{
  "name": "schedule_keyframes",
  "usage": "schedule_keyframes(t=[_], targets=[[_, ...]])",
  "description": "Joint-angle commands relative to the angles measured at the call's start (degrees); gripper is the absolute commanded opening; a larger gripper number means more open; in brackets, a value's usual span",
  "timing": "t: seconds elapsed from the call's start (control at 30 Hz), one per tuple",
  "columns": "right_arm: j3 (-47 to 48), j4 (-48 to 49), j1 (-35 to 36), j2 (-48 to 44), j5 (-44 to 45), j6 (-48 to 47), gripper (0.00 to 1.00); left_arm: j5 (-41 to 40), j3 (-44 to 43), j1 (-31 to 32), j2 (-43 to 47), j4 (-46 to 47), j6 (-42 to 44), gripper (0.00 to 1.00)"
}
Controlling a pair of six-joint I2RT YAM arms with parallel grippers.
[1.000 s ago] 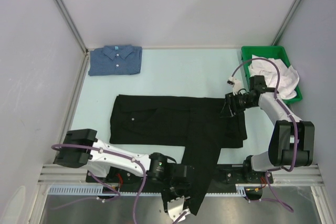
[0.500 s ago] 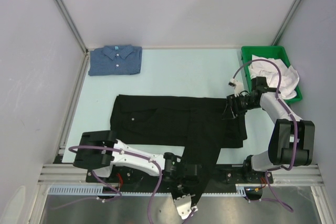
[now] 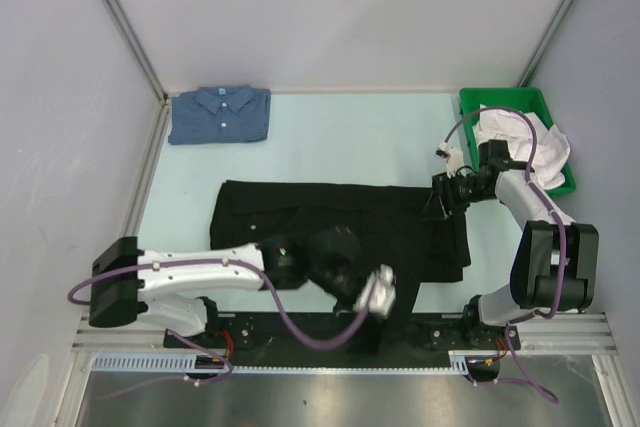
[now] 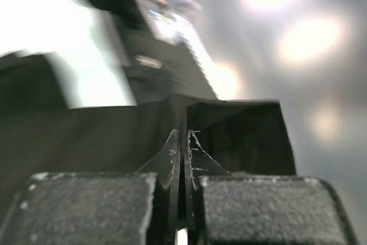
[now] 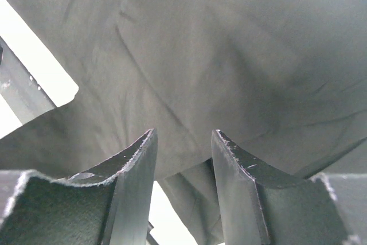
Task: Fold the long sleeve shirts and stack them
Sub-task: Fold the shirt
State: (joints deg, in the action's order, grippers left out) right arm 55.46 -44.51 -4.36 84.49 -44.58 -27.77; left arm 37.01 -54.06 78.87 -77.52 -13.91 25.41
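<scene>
Right of black garment [image 3: 300, 217], green bin [image 3: 468, 112] holds white cloth [image 3: 552, 147].

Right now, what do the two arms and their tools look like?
Both arms are white links with black joints and black boxy housings; a purple cable loops along the left arm and the right arm. The left tool looks white and blurred, the right tool black. Wrist views show dark fingers with scuffed pale edges.
</scene>
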Motion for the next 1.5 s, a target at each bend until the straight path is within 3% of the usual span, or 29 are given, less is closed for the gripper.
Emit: schedule_keyframes(t=[0.0, 0.17, 0.2, 0.33, 0.63, 0.77, 0.83, 0.93, 0.97, 1.0, 1.03, 1.17, 1.23, 1.3, 1.47], targets=[[4.30, 3.90, 1.11, 2.69, -1.13, 2.45, 0.47, 5.16, 1.06, -11.88, 5.96, 19.51, -31.67, 0.00], [5.71, 7.60, 3.65, 5.68, -0.34, 4.74, 0.47, -2.99, 5.36, -20.76, 12.82, 24.98, -43.14, 0.00], [6.23, 7.77, 4.01, 6.30, -0.25, 4.83, 0.47, -5.00, 6.07, -22.60, 13.35, 24.90, -48.91, 0.00], [6.94, 8.39, 4.18, 8.67, -0.33, 5.09, 0.47, -7.75, 12.55, -37.25, 15.11, 25.60, -59.06, 0.00], [11.33, 4.35, 6.12, 15.70, -0.86, 2.02, 0.45, -8.88, 24.78, -58.89, 14.15, 33.25, -57.75, 0.00], [13.96, 0.75, 5.94, 18.51, -0.86, -0.70, 0.43, -8.62, 27.25, -63.75, 11.25, 32.91, -56.36, 0.01], [15.11, -1.54, 5.68, 19.66, -0.86, -1.06, 0.43, -8.28, 27.52, -66.29, 9.76, 28.62, -55.56, 0.23], [17.22, -4.61, 5.68, 20.45, -0.95, -1.50, 0.43, -5.91, 25.68, -70.77, 8.61, 19.15, -53.10, 0.28], [17.92, -5.32, 5.77, 20.28, -0.95, -1.59, 0.42, -4.07, 24.37, -72.09, 8.09, 16.31, -50.40, 0.34], [18.19, -6.80, 5.94, 20.10, -1.12, -1.93, 0.43, 0.12, 20.96, -74.45, 7.39, 14.02, -48.19, 0.48], [18.28, -7.34, 6.12, 19.41, -1.04, -1.94, 0.43, 1.29, 18.58, -75.52, 6.07, 5.91, -45.74, 0.53], [17.40, -10.33, 6.99, 17.12, -0.69, -3.52, 0.43, 7.37, 4.26, -78.52, -1.04, -12.85, -25.92, 0.67], [16.17, -11.65, 7.78, 16.15, 0.28, -5.26, 0.43, 8.16, -4.09, -78.43, -6.64, -21.98, -16.68, 0.66], [15.21, -11.83, 9.19, 14.92, 2.03, -5.98, 0.43, 8.07, -10.84, -77.91, -10.53, -27.19, -12.77, 0.67], [14.85, -12.00, 11.21, 14.74, 3.18, -6.33, 0.44, 4.39, -21.86, -72.81, -23.53, -38.46, 1.91, 0.66]])
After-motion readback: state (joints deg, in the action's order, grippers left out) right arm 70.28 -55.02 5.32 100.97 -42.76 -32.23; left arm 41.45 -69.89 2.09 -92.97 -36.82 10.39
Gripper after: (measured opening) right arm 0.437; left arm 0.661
